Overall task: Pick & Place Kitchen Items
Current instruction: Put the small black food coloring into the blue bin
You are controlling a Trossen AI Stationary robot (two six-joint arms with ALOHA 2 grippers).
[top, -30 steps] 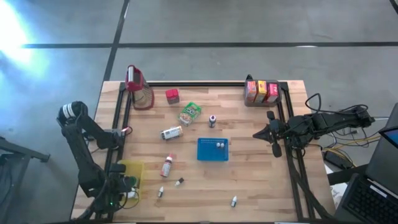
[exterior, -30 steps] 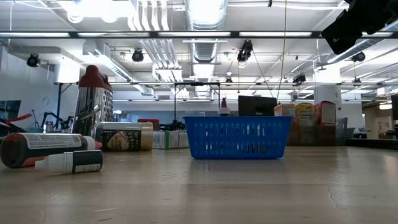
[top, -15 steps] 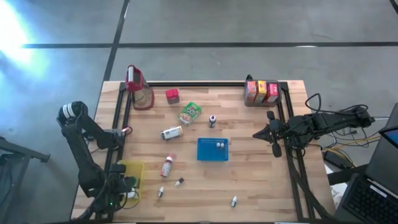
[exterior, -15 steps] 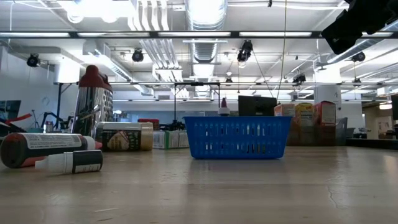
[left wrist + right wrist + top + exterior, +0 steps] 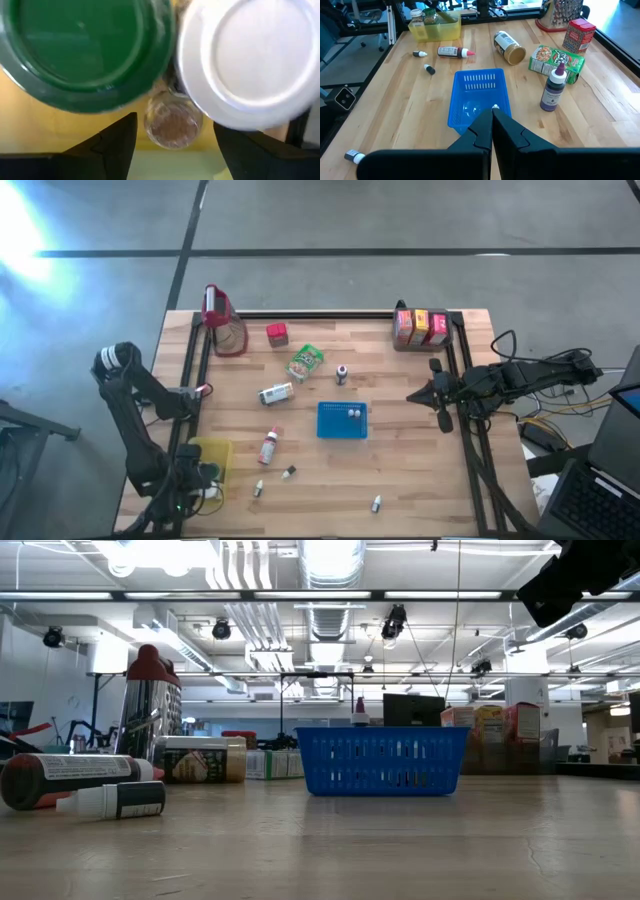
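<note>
Looking across the whole table first, we find nothing on it has shifted over the last second: the tall box grater, the blue tray, the three cartons at the far right corner, the green packet, the red carton, the tin lying on its side, the red bottle and the small white-capped bottles all lie where they did. Both arms also keep their places, so we judge that any change is confined to the left arm's fingers. That arm folds down at the table's near left corner, with the left gripper pointing into the yellow bin. Its wrist view shows the two dark fingers standing apart, with a gap on either side of a small jar that sits below them beside a green lid and a white lid. We read this as a drop just made: the jar looks free in the bin, one item is placed, and many are left to gather. The right arm waits, stretched in from the table's right edge, with the right gripper hanging clear of the wood and aimed toward the blue tray, its fingers pressed together and empty.
</note>
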